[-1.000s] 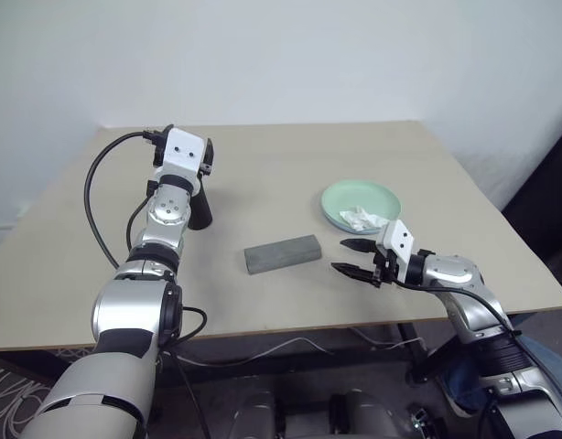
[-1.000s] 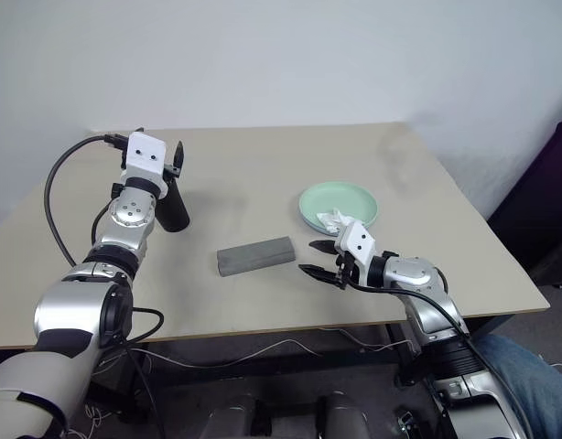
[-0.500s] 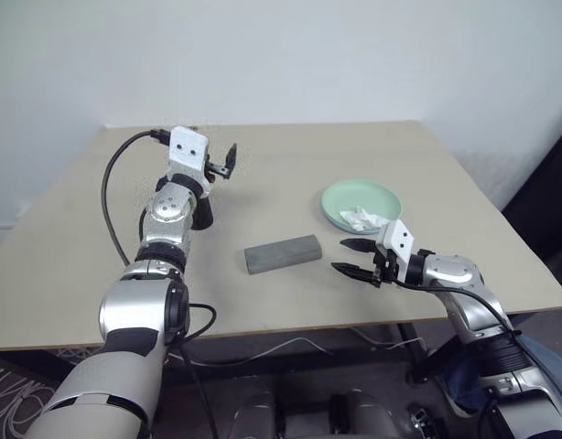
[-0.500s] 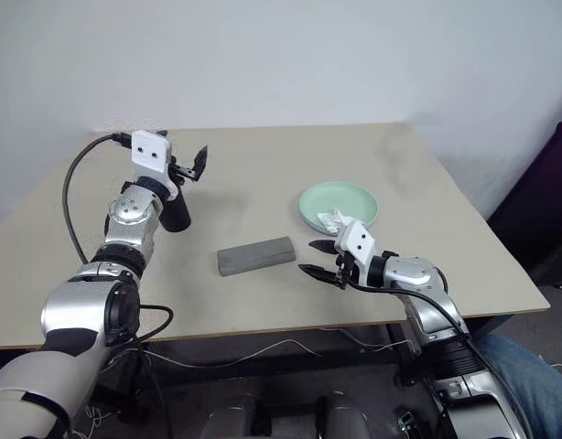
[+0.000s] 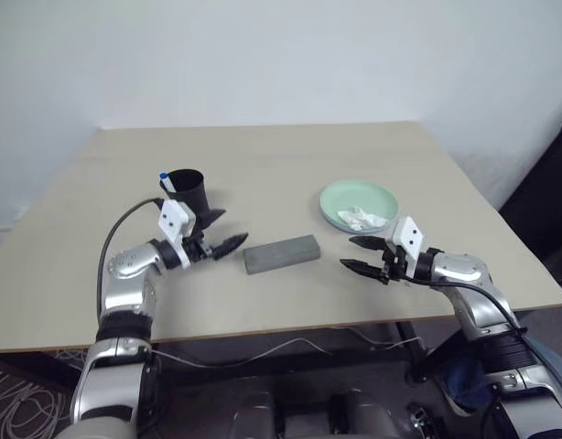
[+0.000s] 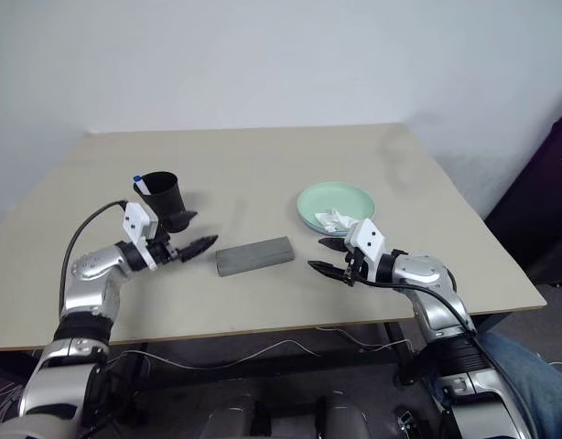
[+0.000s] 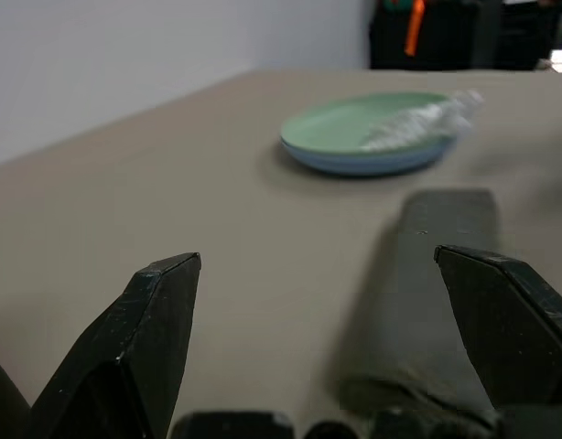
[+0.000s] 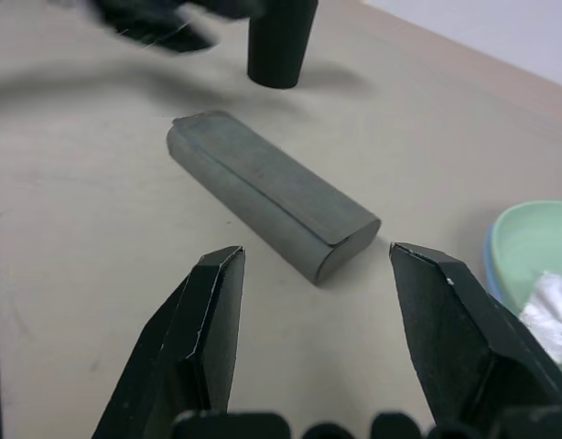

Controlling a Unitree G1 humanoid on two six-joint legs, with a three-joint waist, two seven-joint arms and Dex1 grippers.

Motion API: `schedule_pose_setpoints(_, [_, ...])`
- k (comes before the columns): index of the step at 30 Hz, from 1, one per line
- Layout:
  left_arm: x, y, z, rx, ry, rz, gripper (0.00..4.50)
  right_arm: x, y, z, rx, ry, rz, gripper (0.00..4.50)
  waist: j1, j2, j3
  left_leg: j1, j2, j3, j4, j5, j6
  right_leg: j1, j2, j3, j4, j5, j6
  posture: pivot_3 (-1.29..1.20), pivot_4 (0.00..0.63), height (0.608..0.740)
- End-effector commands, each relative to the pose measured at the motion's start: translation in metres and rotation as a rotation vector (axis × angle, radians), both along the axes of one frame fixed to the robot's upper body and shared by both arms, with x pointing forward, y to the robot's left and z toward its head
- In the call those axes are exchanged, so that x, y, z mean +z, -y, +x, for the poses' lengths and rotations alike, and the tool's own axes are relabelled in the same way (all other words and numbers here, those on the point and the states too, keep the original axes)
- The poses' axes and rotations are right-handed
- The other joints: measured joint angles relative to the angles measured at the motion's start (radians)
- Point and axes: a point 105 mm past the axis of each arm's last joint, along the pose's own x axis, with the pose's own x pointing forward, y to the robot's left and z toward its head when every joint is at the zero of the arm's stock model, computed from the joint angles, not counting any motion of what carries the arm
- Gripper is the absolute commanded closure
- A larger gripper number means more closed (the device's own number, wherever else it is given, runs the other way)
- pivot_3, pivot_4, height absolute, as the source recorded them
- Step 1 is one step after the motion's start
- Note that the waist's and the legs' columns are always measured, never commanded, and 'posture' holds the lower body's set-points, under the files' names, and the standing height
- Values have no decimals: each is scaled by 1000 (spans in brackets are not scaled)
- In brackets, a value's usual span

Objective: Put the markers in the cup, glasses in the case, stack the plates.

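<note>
1. Cup is standing upright at about 9 o'clock from the case, well apart from it. A marker is sticking out over the cup's rim, blue end up, so that part of the job looks done.

2. Case is lying flat near bench centre, lid shut. Glasses are presumably inside; cannot confirm with the lid down.

3. Plates are sitting at roughly 2 o'clock from the case, green on top with a blue rim showing beneath in the left wrist view, so they are stacked. A crumpled tissue is resting on the green one.

4. Left tool is hovering just off the bench between cup and case, fingers spread wide, holding nothing, pointing toward the case's near end.

5. Right tool is hovering at 3 o'clock from the case, fingers part open, empty, aimed at the case's other end.

6. Judgement: both tools are bracketing the case from opposite ends, likely because it is the last item worth checking or steadying. Everything else appears to be sitting where the task wants it.
</note>
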Motion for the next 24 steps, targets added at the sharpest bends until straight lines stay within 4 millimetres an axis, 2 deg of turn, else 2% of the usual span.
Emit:
schedule_pose_setpoints(1, [9, 8, -15, -47, 25, -6, 156, 12, 31, 3, -66, 19, 33, 1750, 2, 1, 0, 0, 0, 0, 0, 0, 0, 0, 0, 0, 0, 0, 0, 0, 0, 740])
schedule_pose_setpoints(6, [-1, 16, -31, -45, 2, -23, 156, 11, 64, -1, -138, -27, 63, 1750, 4, 2, 0, -1, 1, 0, -1, 0, 0, 0, 0, -1, -1, 0, 0, 0, 0, 740])
schedule_pose_setpoints(11, [-4, 24, -32, -34, 6, -36, 156, 9, 85, -3, -192, -36, 62, 1750, 1, 3, 0, 0, 2, 0, -2, 0, 0, 0, 1, -3, -2, 0, 0, 0, 0, 740])
schedule_pose_setpoints(16, [3, 28, -33, -14, 28, -53, 156, 13, 97, -5, -220, -31, 55, 1750, -1, 6, 0, -1, 5, 0, -3, 0, 0, 2, 2, -7, -9, 0, 0, 0, 0, 740])
schedule_pose_setpoints(24, [-1, 28, -45, 6, 11, -59, 156, 6, 98, -14, -236, -64, 53, 1750, -2, 8, 1, -1, 9, 2, -4, 0, 0, 2, 2, -10, -15, 0, 0, 0, 0, 740])
